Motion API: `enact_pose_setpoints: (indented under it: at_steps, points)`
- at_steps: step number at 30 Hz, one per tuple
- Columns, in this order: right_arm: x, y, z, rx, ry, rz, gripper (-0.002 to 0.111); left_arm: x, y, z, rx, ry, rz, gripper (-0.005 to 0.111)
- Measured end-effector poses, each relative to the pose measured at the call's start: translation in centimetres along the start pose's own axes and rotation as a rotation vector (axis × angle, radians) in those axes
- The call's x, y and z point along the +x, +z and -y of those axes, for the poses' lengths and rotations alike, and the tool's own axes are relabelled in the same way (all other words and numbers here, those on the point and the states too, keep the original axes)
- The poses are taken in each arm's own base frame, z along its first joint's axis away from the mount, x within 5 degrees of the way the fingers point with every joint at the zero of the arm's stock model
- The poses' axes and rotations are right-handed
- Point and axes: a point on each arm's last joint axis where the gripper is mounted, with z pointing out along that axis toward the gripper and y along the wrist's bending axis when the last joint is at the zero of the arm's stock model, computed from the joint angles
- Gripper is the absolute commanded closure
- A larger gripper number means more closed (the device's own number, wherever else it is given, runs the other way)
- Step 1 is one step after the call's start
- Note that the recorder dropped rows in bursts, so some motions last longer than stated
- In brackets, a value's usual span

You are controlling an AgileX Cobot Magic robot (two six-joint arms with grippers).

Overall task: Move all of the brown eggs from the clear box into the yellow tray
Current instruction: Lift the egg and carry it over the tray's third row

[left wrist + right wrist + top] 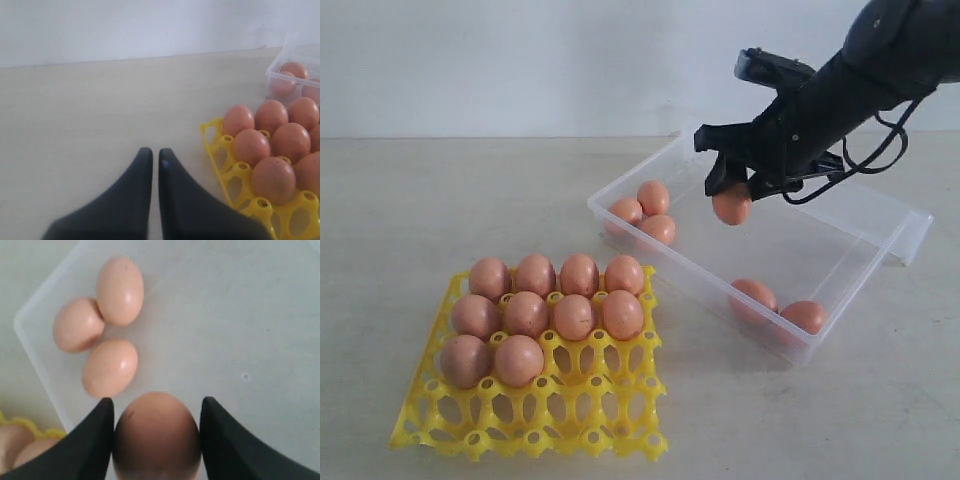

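My right gripper (730, 190) hangs above the clear box (700, 275), shut on a brown egg (731, 204) that is lifted off the box floor; the wrist view shows this egg (156, 435) pressed between both fingers. Three brown eggs (645, 210) lie in the box's far left corner, also seen from the right wrist (110, 367). Two more eggs (780, 305) rest at its near corner. The yellow tray (560, 420) at the front left holds several brown eggs (550, 300) in its back rows. My left gripper (155, 155) is shut and empty, over the table beside the tray (225, 170).
The box's clear lid (905, 230) lies open on its far right side. The tray's front row of cups (520, 410) is bare. A pale wall (520, 60) stands behind the table.
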Motion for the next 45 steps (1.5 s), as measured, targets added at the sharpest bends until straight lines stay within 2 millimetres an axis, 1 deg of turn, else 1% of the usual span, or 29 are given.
enact_pose_setpoints:
  at_steps: [1,2,3,4,5,6,13,15,17,21,24,28,30,32,34,37,39,41,43,45]
  points:
    - [0.2,-0.8,0.1,0.007,0.046,0.1,0.108,0.0,0.0,0.0,0.0,0.0,0.0,0.103]
    - [0.6,-1.3,0.2,0.013,0.075,0.155,0.108,0.0,0.0,0.0,0.0,0.0,0.0,0.103]
    - [0.6,-3.0,0.2,0.035,0.091,0.276,0.108,0.0,0.0,0.0,0.0,0.0,0.0,0.103]
    - [0.9,-4.2,0.3,0.058,0.088,0.347,0.108,0.0,0.0,0.0,0.0,0.0,0.0,0.103]
    - [1.5,-5.9,0.3,0.088,0.065,0.428,0.108,0.0,0.0,0.0,0.0,0.0,0.0,0.103]
    - [2.0,-7.1,0.3,0.107,0.046,0.473,0.108,0.0,0.0,0.0,0.0,0.0,0.0,0.103]
    - [6.6,-14.2,0.3,0.252,-0.181,0.701,0.108,0.0,0.0,0.0,0.0,0.0,0.0,0.103]
    - [7.5,-16.2,0.2,0.304,-0.267,0.776,0.108,0.0,0.0,0.0,0.0,0.0,0.0,0.103]
    - [8.2,-18.3,-0.1,0.363,-0.356,0.863,0.108,0.0,0.0,0.0,0.0,0.0,0.0,0.103]
    - [8.3,-22.4,-0.9,0.548,-0.586,1.066,0.108,0.0,0.0,0.0,0.0,0.0,0.0,0.103]
    - [8.0,-24.0,-1.4,0.742,-0.827,1.143,0.108,0.0,0.0,0.0,0.0,0.0,0.0,0.103]
    - [7.8,-24.9,-2.3,0.982,-1.168,1.169,0.108,0.0,0.0,0.0,0.0,0.0,0.0,0.103]
    - [7.8,-25.3,-2.8,1.054,-1.261,1.212,0.108,0.0,0.0,0.0,0.0,0.0,0.0,0.103]
    - [7.8,-25.6,-3.1,1.079,-1.305,1.242,0.108,0.0,0.0,0.0,0.0,0.0,0.0,0.103]
    - [7.8,-25.8,-3.3,1.053,-1.283,1.28,0.108,0.0,0.0,0.0,0.0,0.0,0.0,0.103]
    - [7.8,-26.9,-3.7,0.899,-1.105,1.406,0.108,0.0,0.0,0.0,0.0,0.0,0.0,0.103]
    - [7.7,-28.3,-4.2,0.739,-0.936,1.52,0.108,0.0,0.0,0.0,0.0,0.0,0.0,0.103]
    - [7.7,-29.6,-4.7,0.51,-0.721,1.63,0.108,0.0,0.0,0.0,0.0,0.0,0.0,0.103]
    - [7.5,-30.6,-5.1,0.288,-0.538,1.694,0.108,0.0,0.0,0.0,0.0,0.0,0.0,0.103]
    - [7.3,-31.1,-5.7,0.052,-0.388,1.707,0.108,0.0,0.0,0.0,0.0,0.0,0.0,0.103]
